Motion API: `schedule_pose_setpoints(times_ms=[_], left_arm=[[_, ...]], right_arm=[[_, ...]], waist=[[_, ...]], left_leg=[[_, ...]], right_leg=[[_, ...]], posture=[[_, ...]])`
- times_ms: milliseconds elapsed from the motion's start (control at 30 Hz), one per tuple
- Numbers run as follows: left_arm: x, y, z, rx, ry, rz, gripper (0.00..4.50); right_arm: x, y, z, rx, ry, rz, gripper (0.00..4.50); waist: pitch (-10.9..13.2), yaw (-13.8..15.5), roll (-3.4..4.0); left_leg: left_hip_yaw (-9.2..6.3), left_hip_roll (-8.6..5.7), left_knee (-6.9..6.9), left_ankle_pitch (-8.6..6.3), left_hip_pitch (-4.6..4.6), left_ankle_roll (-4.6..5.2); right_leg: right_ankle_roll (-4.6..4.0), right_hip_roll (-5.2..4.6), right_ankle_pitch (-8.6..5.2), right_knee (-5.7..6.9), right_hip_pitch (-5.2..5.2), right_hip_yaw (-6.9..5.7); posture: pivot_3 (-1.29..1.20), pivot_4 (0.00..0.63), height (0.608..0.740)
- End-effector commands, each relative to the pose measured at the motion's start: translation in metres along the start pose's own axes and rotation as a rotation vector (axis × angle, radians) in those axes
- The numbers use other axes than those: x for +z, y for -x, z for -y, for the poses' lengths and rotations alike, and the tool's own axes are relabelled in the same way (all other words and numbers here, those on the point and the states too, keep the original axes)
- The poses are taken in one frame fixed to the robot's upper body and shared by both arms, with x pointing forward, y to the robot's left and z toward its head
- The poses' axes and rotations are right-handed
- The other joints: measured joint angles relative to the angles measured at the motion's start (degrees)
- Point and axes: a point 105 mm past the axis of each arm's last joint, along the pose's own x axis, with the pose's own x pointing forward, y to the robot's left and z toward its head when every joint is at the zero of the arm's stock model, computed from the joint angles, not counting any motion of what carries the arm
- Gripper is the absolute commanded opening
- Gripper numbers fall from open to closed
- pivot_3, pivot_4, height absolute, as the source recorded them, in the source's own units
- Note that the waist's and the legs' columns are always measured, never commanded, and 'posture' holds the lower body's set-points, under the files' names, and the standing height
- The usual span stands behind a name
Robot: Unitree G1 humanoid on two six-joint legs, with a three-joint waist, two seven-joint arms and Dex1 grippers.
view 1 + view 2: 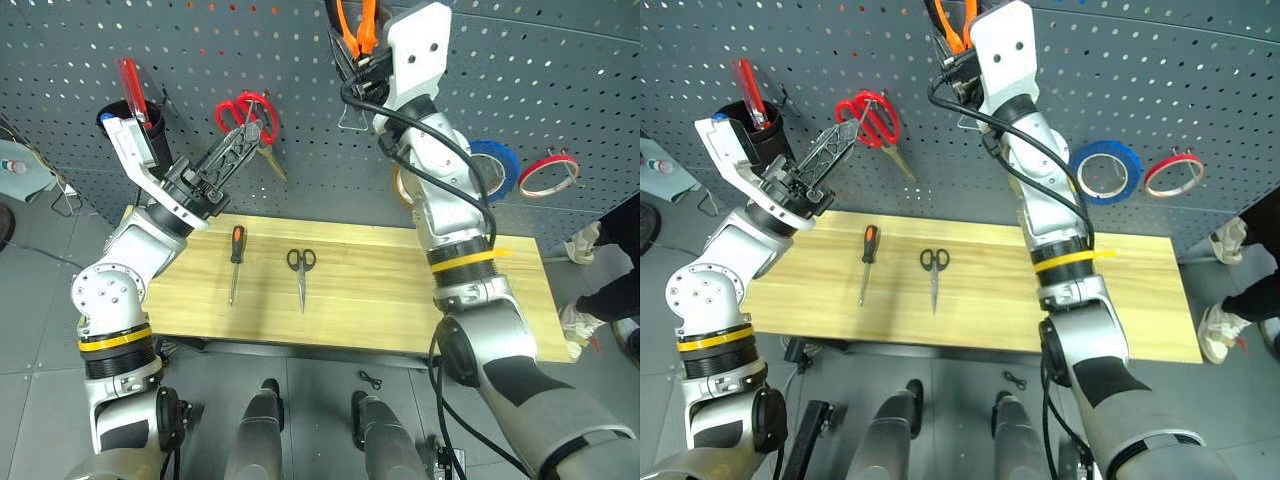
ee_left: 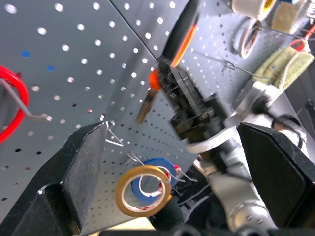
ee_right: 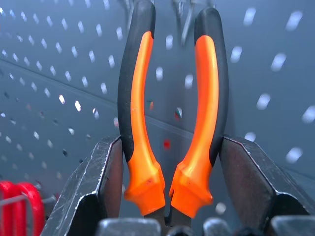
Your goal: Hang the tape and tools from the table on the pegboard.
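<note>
right claw (image 1: 358, 45) grips the pliers (image 3: 172, 113) at the pegboard (image 1: 560, 80); left claw (image 1: 245, 135) gapes empty. tan tape (image 2: 142, 191) hangs; screwdriver (image 1: 236, 262) and black scissors (image 1: 301, 272) lie on the bench (image 1: 380, 300).

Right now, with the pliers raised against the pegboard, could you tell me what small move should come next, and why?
Probably ease the right gripper closer to the pegboard, toward a hook: it holds the pliers by their handles just short of the panel, not yet hung.
</note>
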Motion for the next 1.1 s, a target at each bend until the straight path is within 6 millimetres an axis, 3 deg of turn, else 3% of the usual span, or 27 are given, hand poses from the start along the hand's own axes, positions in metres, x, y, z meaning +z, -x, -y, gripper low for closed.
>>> schedule_pose_setpoints(times_ms=[33, 333, 433, 833, 1100], left_arm=[[0.008, 0.001, 0.008, -0.023, -0.030, 0.025, 4.50], [0.002, 0.008, 0.010, -0.014, -0.025, -0.004, 4.50], [0.001, 0.009, 0.010, -0.013, -0.023, -0.006, 4.50], [0.002, 0.007, 0.011, -0.027, -0.023, -0.020, 4.50], [0.005, 0.006, 0.013, -0.032, -0.033, -0.014, 4.50]], right_arm=[[0.022, -0.007, 0.013, -0.088, 0.017, 0.138, 2.61], [-0.036, 0.017, 0.015, -0.220, -0.036, -0.018, 2.61], [-0.043, 0.024, 0.014, -0.226, -0.042, -0.036, 2.61], [-0.005, 0.009, 0.028, -0.258, 0.040, 0.094, 2.61], [0.013, 0.000, 0.013, -0.237, -0.013, 0.156, 2.61]], waist=[[0.0, 0.1, 0.00], [0.0, 0.2, 0.00], [0.0, 0.2, 0.00], [0.0, 0.2, 0.01], [0.0, 0.2, 0.01]], left_leg=[[0.00, 0.00, -0.03, 0.00, 0.00, 0.00], [-0.01, 0.00, -0.09, 0.04, 0.03, -0.04], [-0.02, 0.00, -0.08, 0.05, 0.06, -0.05], [-0.02, 0.00, -0.09, 0.08, 0.03, -0.06], [-0.02, 0.00, -0.16, 0.08, 0.03, -0.06]], right_leg=[[-0.01, 0.00, -0.01, 0.00, -0.03, -0.01], [-0.07, 0.00, -0.01, 0.10, -0.09, -0.01], [-0.07, 0.00, -0.01, 0.12, -0.06, -0.02], [-0.09, 0.01, -0.01, 0.13, -0.13, -0.02], [-0.10, 0.01, -0.02, 0.11, -0.14, -0.02]], posture=[[0.19, 0.275, 0.740], [0.21, 0.279, 0.740], [0.21, 0.279, 0.740], [0.21, 0.282, 0.740], [0.21, 0.282, 0.740]])
